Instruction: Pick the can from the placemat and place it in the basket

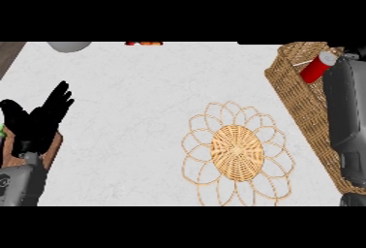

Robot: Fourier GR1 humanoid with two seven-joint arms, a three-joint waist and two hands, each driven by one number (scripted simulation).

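Can point(318, 67), red with a pale top, sits tilted inside the wicker basket point(289, 82), right forearm over it, right hand unseen; the placemat point(238, 152) lies bare on the table point(143, 106). Left hand point(39, 121) rests open, fingers up.

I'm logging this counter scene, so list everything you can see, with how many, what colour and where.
can: one, red with a pale top, tilted in the basket's far end, at the right arm's tip
basket: one, tan wicker, right edge
placemat: one, tan woven, flower-shaped, centre right, nothing on it
grey rounded thing: one, top left edge, cut off
orange-red thing: one, top edge, too little shows to name
counter: one, white marbled
left hand: one, black, open, fingers up, resting at left edge
right forearm: one, dark grey, over the basket; its hand barely shows
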